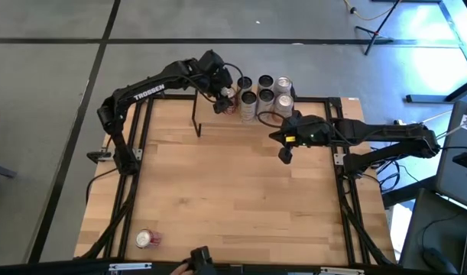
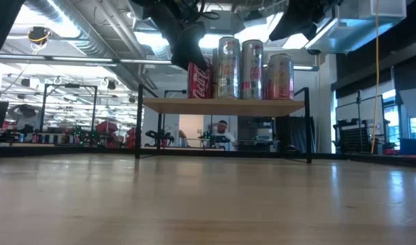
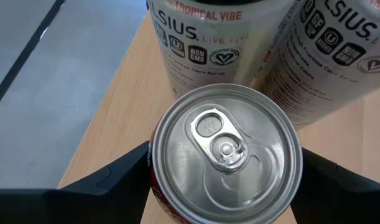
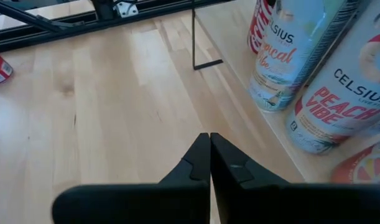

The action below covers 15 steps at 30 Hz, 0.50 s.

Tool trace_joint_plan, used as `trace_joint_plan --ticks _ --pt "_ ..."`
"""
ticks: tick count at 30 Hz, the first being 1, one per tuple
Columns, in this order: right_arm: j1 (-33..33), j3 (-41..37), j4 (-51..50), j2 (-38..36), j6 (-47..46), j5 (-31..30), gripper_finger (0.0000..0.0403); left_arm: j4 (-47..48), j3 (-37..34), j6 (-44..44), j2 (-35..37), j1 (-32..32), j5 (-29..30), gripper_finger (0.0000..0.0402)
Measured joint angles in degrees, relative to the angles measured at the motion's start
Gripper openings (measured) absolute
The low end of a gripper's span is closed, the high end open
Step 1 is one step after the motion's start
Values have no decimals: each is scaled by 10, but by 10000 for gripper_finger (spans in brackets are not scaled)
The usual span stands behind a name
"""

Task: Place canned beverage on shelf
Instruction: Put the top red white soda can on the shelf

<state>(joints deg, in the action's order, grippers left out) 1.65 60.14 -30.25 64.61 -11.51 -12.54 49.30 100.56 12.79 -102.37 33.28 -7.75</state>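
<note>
The shelf (image 2: 225, 106), a light wooden board on thin black legs, stands at the table's far edge. Several tall Celsius cans (image 2: 252, 68) stand on it. A red cola can (image 2: 199, 80) stands upright at their left, its bottom on the board. My left gripper (image 1: 227, 95) is over this can and shut on it; the can's silver lid (image 3: 226, 152) fills the left wrist view. My right gripper (image 1: 283, 156) is shut and empty, above the table just in front of the shelf's right part. A second red can (image 1: 147, 239) lies on its side at the table's near left. My left gripper pinches the red can's upper side wall (image 3: 153, 163) between its two fingers (image 3: 109, 180), one on each side just below the lid. The fingers come from above, slanting in from the table's left. The can is upright, its bottom on the shelf's board (image 3: 127, 106).
The Celsius cans (image 3: 208, 43) stand close behind and beside the held can. The shelf's left part (image 1: 206, 114) is bare. Bare tabletop (image 4: 115, 112) lies in front of the shelf. A person (image 2: 223, 129) shows in the room behind the table.
</note>
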Motion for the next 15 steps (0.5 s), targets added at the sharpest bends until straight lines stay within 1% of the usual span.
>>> trace_joint_plan --ticks 4,9,15 --pt "0 0 0 0 0 -4 1 1 0 -4 0 0 10 299" --pt "11 0 -16 0 -2 -2 1 15 -2 -15 -1 0 14 332" --pt "33 0 -23 0 -5 32 1 11 -3 -16 3 -1 23 352"
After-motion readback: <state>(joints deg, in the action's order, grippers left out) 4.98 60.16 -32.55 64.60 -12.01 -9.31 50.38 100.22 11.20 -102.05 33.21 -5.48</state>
